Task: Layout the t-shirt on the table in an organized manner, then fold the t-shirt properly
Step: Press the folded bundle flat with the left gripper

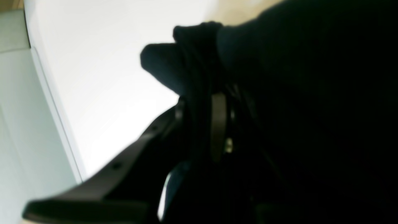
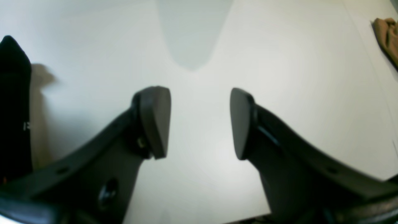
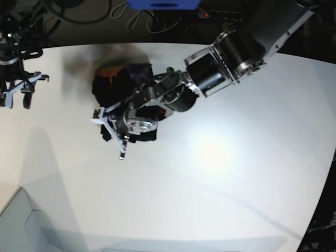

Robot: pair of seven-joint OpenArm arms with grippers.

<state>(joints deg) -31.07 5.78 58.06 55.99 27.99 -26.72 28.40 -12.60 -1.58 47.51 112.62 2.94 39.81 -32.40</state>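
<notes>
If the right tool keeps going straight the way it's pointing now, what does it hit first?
Most likely the bare table. The right tool stands open with only white tabletop between and beyond its fingers. The t-shirt lies off to one side, outside that line. Depth is hard to judge from the wrist view.

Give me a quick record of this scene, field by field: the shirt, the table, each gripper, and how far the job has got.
t-shirt: black t-shirt, bunched in a heap, not spread out
table: white table, shirt lies toward its far side in the base view
left gripper: left gripper shut on a fold of the t-shirt
right gripper: right gripper open, holding nothing, above bare table, apart from the shirt
other: tan cloth at the table's edge in the right wrist view
progress: laying out not yet done; no fold made
</notes>
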